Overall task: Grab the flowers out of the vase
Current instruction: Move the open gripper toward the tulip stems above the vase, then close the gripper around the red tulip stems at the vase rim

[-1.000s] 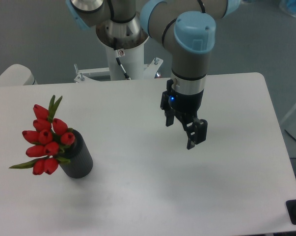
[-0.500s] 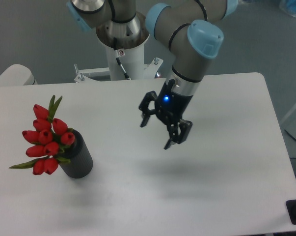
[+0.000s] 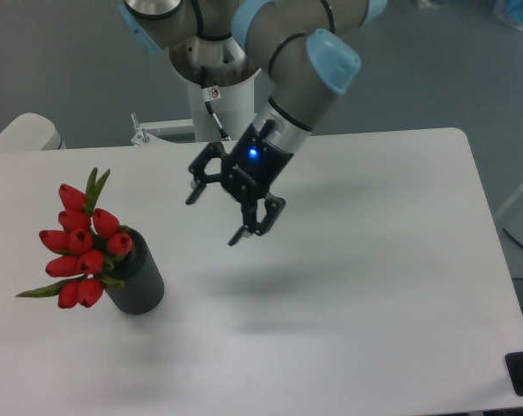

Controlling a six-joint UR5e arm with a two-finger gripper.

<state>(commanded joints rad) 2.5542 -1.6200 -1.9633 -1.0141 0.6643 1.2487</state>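
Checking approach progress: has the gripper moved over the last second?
Yes. The gripper has swung left across the table, closing on the vase and flowers, open and apart from them.

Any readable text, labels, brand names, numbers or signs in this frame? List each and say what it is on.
None can be read.
Small white tag with a red mark, on the robot's white base column: too small and blurred to read.
Flowers, vase, gripper and table: no writing visible.
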